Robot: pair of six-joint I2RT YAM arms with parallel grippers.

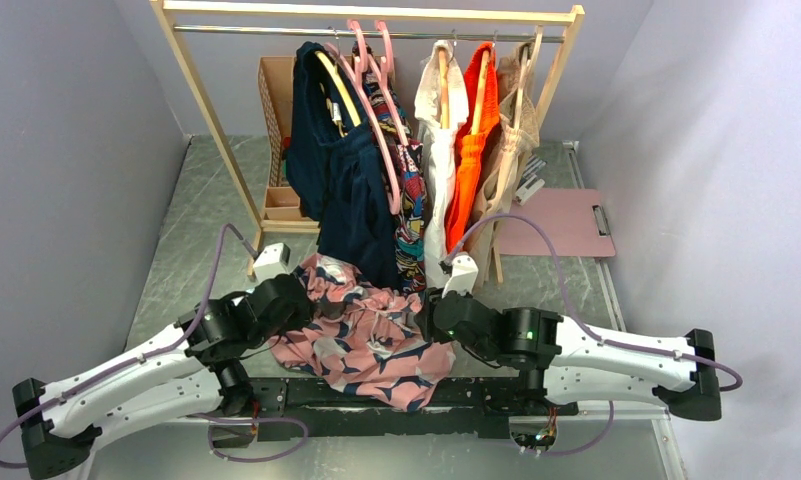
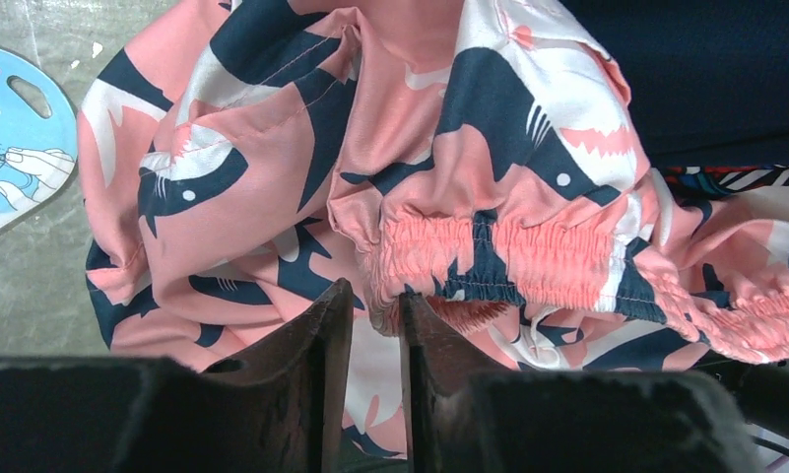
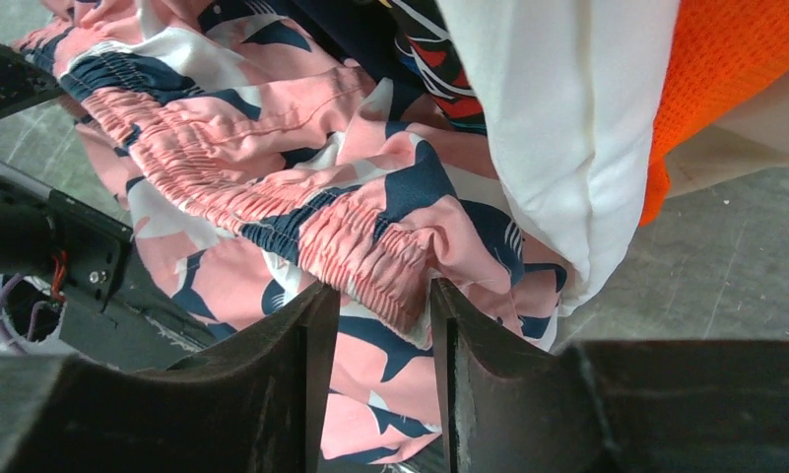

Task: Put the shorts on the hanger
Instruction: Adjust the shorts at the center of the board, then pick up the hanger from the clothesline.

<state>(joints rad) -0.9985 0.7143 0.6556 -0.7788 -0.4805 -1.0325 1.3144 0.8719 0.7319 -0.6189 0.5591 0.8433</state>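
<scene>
We note pale lavender walls on three sides. Grey marbled bench. Wooden garment rack with metal rail at back. Wooden crate behind rack, left. Pink clipboard right. Light even.

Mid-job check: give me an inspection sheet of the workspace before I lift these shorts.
Surface: grey marbled table, no spills seen.
Job's things: the shorts crumpled at the near edge between the arms; the hanger hooked on the wooden rack.
Clutter: blue card beside the shorts; pink clipboard; wooden box.
Grippers: left gripper jaws parted at the waistband; right gripper jaws straddle the waistband, closure unclear.
Cables: purple cables loop off both arms, none seen on the shorts.
Surroundings: rack crowded with hanging garments; plain walls.
</scene>
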